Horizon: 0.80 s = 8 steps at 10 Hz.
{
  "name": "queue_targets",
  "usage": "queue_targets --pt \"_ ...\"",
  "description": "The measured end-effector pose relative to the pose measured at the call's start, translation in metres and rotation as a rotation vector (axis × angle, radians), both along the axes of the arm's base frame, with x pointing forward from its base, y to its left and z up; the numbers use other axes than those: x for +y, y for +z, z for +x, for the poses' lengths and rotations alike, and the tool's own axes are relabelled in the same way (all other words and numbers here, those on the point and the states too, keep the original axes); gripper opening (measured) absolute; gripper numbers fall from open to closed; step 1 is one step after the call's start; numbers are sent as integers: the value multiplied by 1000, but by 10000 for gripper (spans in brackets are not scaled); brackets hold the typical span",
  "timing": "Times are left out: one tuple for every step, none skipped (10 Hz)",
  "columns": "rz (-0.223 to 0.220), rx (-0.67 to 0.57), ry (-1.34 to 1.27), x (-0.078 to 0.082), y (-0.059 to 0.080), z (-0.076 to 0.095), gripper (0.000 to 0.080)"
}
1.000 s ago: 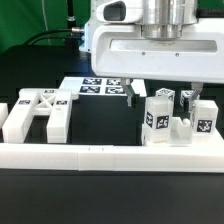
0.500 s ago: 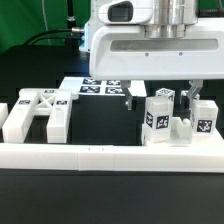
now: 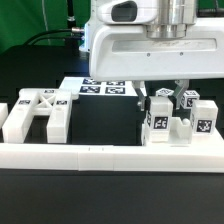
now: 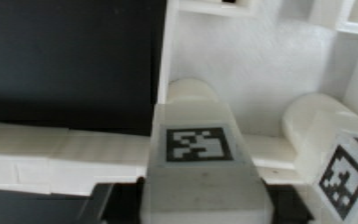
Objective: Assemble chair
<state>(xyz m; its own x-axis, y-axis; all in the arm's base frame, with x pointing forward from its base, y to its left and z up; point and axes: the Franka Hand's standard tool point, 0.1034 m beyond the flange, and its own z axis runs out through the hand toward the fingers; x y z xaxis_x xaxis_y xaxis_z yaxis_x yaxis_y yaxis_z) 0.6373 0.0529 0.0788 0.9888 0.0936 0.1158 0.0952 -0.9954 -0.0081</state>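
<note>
The chair's loose white tagged parts lie on the black table. At the exterior view's right stands a group of blocky legs: one upright leg (image 3: pixel 157 120) with my gripper (image 3: pixel 160 96) over it, and three more (image 3: pixel 203 118) beside it. In the wrist view this leg (image 4: pixel 197 130) fills the gap between my dark fingers (image 4: pixel 115 203), touching both, so the gripper (image 4: pixel 202 205) is shut on it. A neighbouring tagged leg (image 4: pixel 336 140) stands close alongside. An H-shaped chair part (image 3: pixel 35 110) lies at the exterior view's left.
The long white border rail (image 3: pixel 100 155) runs along the front of the table. The marker board (image 3: pixel 100 88) lies flat at the back, behind the middle. The other legs stand a little apart from the held one.
My fingers stood wide around the group of legs before; they have now come together onto the upright leg. The gripper has turned, and the upright leg with it; the other parts have stayed in place.
</note>
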Motion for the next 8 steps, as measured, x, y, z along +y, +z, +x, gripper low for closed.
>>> queue_targets --pt "0 0 0 0 0 0 286" --pt "11 2 -84 0 0 0 286" --pt "22 -4 -183 1 0 -1 286" --pt "39 -11 -345 1 -1 -2 286" --pt "51 -15 -453 2 -1 -2 286" --pt "61 -14 -550 3 -1 -3 287" --pt "64 -14 -638 5 -1 -4 287" --pt "72 -16 -748 5 -1 -4 287"
